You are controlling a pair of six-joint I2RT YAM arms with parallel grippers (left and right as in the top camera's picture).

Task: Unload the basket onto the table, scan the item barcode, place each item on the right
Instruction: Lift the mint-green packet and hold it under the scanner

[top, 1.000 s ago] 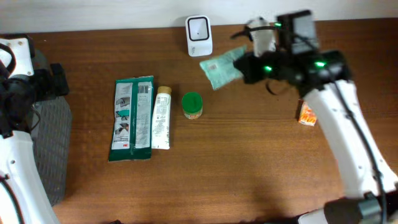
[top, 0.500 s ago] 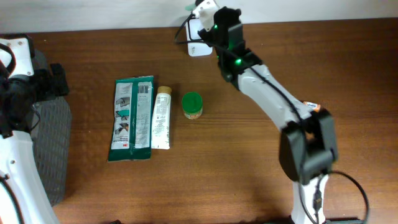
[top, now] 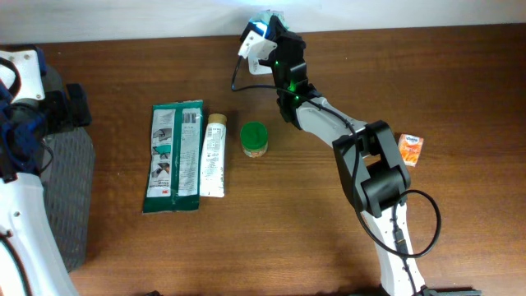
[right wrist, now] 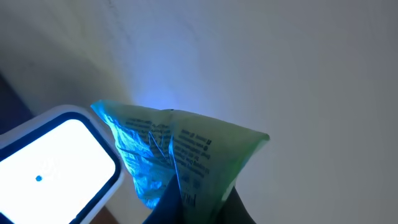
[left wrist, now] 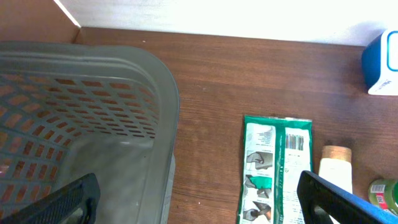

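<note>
The right arm has swung the green packet over to the scanner.

The right arm consists of white tubular links joined by black joint housings; the housing nearest the green-capped jar carries lit green indicator lights. A thin black cable loops beside the link farthest from the jar. The left arm, well apart from the jar, has matching white links and black housings. Its fingers are flat and black.
</note>
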